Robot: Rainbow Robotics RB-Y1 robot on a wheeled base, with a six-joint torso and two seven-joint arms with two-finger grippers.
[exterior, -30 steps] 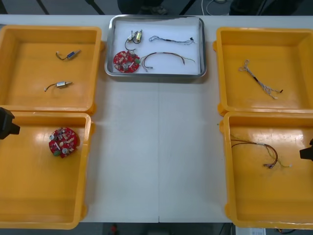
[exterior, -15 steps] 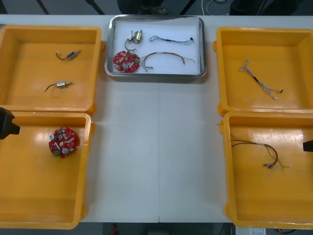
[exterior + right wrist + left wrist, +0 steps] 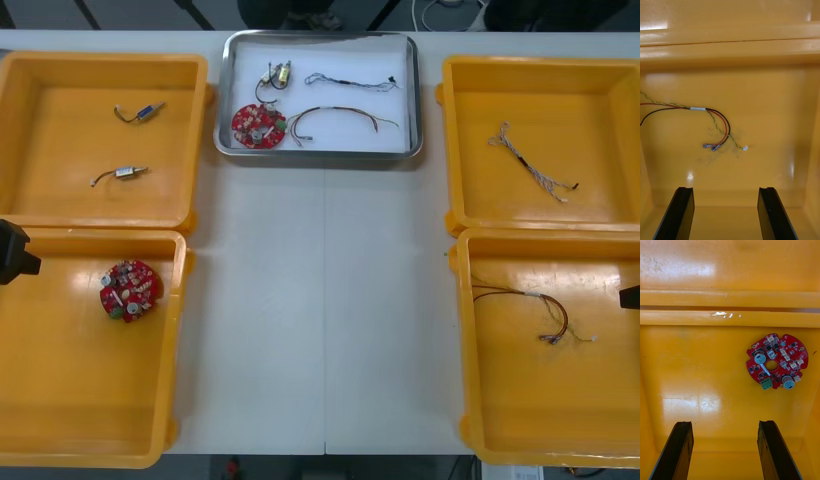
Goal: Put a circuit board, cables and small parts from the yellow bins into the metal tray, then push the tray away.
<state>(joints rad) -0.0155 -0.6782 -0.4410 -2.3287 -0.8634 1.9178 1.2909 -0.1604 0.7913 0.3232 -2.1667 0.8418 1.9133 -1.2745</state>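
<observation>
At the right edge of the front frame, the right tool (image 3: 632, 296) has drawn outward over the lower right yellow bin (image 3: 520, 390), leaving a smaller, slightly higher black sliver than a second ago.

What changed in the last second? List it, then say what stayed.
The right gripper, open over the near right bin, drew back a little toward the right edge of the table, then held. Nothing was grasped or released. The left gripper, open over the board, the cable below the right gripper, and the tray with its contents stayed put.
</observation>
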